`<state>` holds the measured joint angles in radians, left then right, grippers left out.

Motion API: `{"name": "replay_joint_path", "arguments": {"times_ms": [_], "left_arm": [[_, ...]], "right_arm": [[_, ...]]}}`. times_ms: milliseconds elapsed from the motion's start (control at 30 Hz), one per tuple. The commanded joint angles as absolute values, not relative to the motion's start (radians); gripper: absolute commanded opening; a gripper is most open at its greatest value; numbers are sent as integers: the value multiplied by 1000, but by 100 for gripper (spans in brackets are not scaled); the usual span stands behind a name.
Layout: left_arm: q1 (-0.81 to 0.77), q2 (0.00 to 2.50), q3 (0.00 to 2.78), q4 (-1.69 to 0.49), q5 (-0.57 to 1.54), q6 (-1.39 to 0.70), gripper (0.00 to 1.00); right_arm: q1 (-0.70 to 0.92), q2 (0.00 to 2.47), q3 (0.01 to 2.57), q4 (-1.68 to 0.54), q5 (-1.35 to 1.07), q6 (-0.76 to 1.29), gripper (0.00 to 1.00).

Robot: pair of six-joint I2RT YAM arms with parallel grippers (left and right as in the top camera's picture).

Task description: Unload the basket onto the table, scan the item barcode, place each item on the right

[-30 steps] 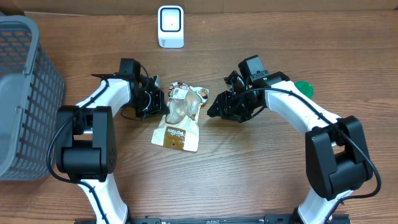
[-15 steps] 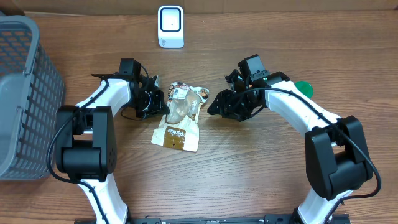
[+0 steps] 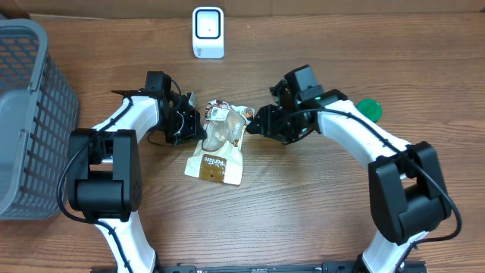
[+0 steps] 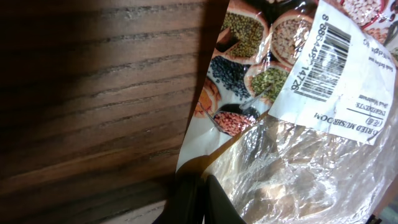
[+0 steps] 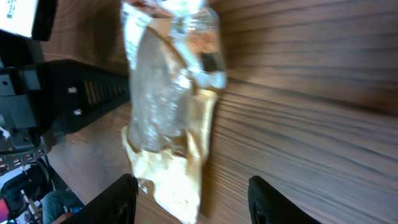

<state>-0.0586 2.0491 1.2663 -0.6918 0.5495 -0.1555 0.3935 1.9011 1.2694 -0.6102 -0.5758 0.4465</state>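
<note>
The item, a clear and gold snack bag (image 3: 216,145), lies flat on the wooden table with its white barcode label (image 3: 220,114) facing up. The label (image 4: 323,59) shows sharply in the left wrist view. My left gripper (image 3: 192,123) sits at the bag's left edge, its fingertips (image 4: 194,186) pressed together at the clear part of the bag (image 4: 298,162). My right gripper (image 3: 259,123) is open just off the bag's right edge. In the right wrist view its fingers (image 5: 123,198) straddle the gold end of the bag (image 5: 171,118) without touching it. The white scanner (image 3: 208,32) stands at the back.
A grey mesh basket (image 3: 30,114) fills the left side of the table. A green round object (image 3: 370,108) lies behind my right arm. Bare wood stretches in front of the bag.
My right gripper has slid a little left, closer to the bag's right edge. The left arm and the bag have stayed put.
</note>
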Motion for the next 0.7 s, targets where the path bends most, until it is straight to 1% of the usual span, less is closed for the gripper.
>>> {"name": "replay_joint_path", "arguments": {"times_ms": [0, 233, 300, 500, 667], "left_arm": [[-60, 2076, 1229, -702, 487, -165, 4], [-60, 2076, 1229, -704, 486, -165, 4], [-60, 2076, 1229, -703, 487, -165, 4], [-60, 2076, 1229, -704, 487, -165, 4], [-60, 2076, 1229, -706, 482, -165, 4]], "right_arm": [[435, 1962, 1263, -578, -570, 502, 55], [477, 2044, 1263, -543, -570, 551, 55], [487, 2056, 1263, -534, -571, 556, 57], [546, 2089, 1263, -453, -570, 651, 61], [577, 2090, 1263, -421, -571, 655, 64]]}}
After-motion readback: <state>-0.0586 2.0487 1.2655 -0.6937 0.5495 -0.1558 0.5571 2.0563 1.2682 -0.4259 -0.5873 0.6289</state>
